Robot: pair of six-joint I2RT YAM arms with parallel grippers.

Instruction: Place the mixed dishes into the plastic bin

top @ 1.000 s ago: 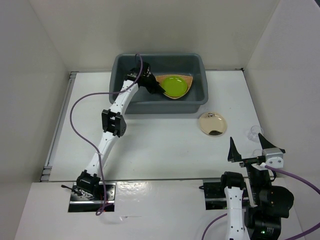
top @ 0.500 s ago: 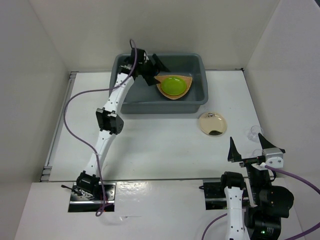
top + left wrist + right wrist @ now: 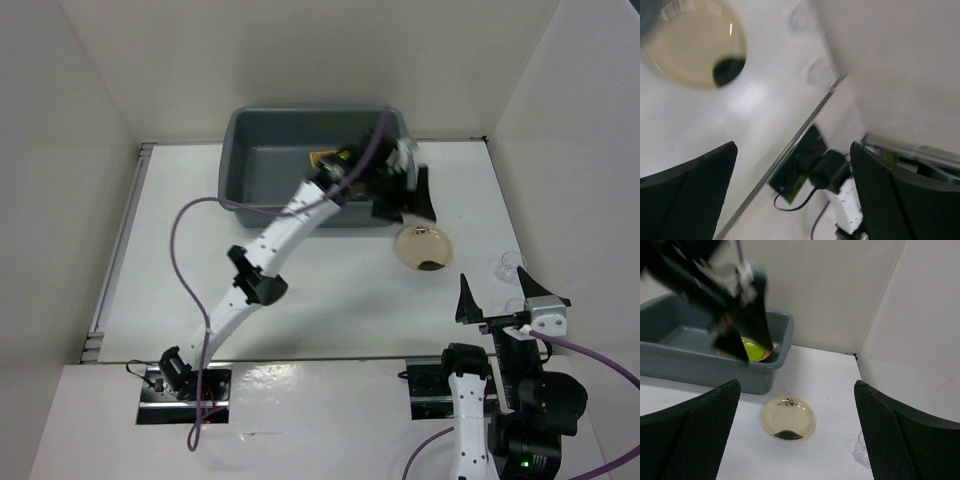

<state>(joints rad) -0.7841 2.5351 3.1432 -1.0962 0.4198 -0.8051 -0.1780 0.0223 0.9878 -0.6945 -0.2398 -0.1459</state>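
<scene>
Left pincer swung from bin's left end to right rim, jaws apart. Gold plate on surface. Right-wrist view shows green plate inside bin, likely on basket. Right pincer apart.

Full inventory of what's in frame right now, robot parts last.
bin: 1, dark grey, far centre of the table
basket tray: 1, orange-tan, inside bin, right end
green plate: 1, lime, on the basket tray
gold plate: 1, cream-gold, on table by bin's near right corner
clear cup: 1 sure, maybe a second beside it, table's right edge
left gripper: black fingers, open, empty, at bin's near right corner
right gripper: black fingers, open, empty, near right
</scene>
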